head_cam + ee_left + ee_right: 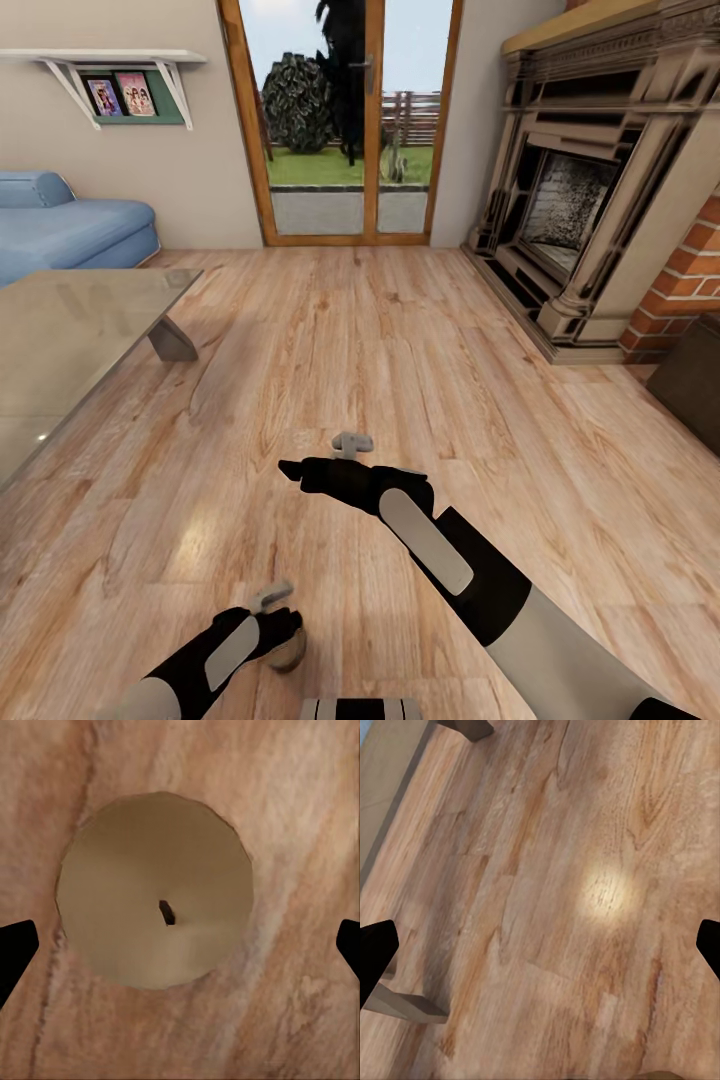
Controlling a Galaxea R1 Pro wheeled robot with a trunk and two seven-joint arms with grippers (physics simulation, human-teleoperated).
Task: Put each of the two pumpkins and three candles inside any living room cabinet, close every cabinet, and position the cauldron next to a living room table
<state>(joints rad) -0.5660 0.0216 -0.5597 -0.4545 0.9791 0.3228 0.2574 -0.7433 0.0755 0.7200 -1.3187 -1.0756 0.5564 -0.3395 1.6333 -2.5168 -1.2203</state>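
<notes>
Left gripper (180, 945) poised straight above a short, stubby tan candle (156, 891) with a dark wick nub, standing upright on the pale wooden plank floor (400, 350); black fingertips (15, 949) spread wide, one at either side, apart from the wax and closed on nothing. Seen from the head view as a black-and-white left gripper (275, 615) hanging low near the robot's base, with the candle (288, 655) peeking out just beneath it. Right gripper (320, 462) stretched forward over bare boards, also wide apart in its wrist view and carrying nothing. Further out: low rectangular coffee table (70, 330) with a glossy grey reflective top on the robot's left, well apart from the candle; blue sofa (70, 225) beyond it; ornate grey-brown fireplace (580, 200) on the right; wood-framed glass door (345, 120) ahead. Step in hand, judging by the pose: picking up one candle for the cabinet. Next move likely calls for lowering straight down until the fingers flank the candle's sides, then closing gently and lifting; a short, smooth cylinder, so possibly prone to tipping if pinched off-centre.
</notes>
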